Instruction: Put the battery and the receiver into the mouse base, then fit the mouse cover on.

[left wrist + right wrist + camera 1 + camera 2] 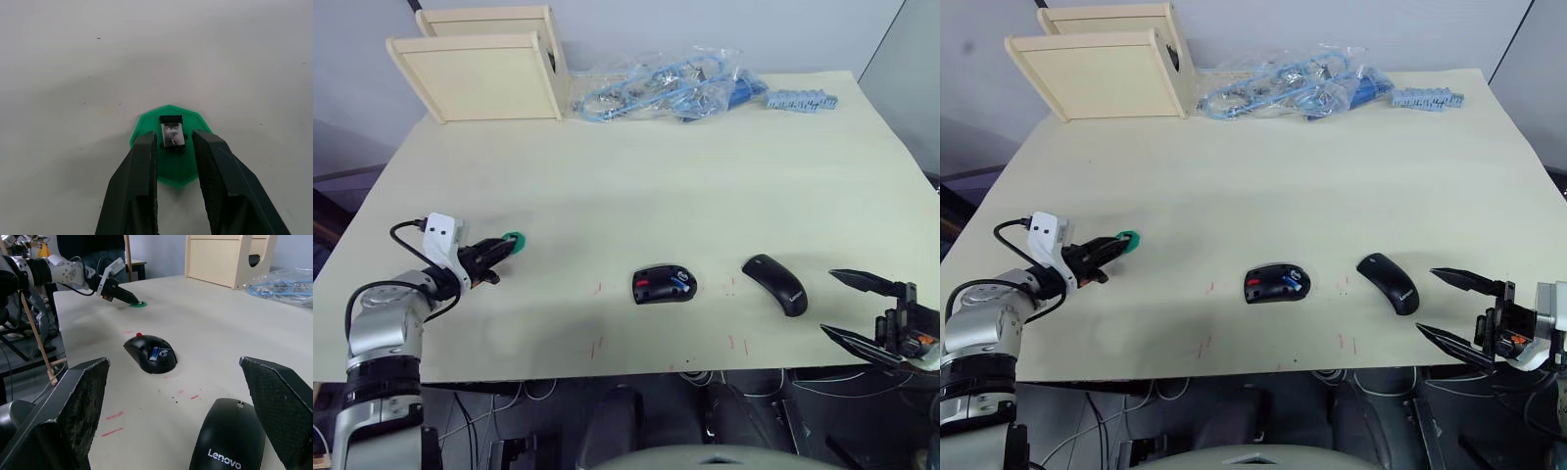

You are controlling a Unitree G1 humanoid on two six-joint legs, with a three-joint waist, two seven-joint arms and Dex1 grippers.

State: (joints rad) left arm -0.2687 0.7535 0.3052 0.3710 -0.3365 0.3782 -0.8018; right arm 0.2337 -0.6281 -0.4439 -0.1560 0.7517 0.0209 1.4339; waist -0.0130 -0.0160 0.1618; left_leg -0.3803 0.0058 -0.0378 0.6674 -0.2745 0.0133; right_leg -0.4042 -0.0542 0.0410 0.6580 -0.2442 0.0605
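left gripper (173, 147) low over the green disc (168, 147), fingers slightly parted either side of the receiver (172, 133), not yet closed on it; lined up that way for a pinch, by the look of it. receiver lying on the disc, well left of the mouse base (663, 285). battery (155, 353) already seated in the base. right gripper (867, 308) spread wide and empty just beside the mouse cover (776, 283), apparently waiting for the last step.
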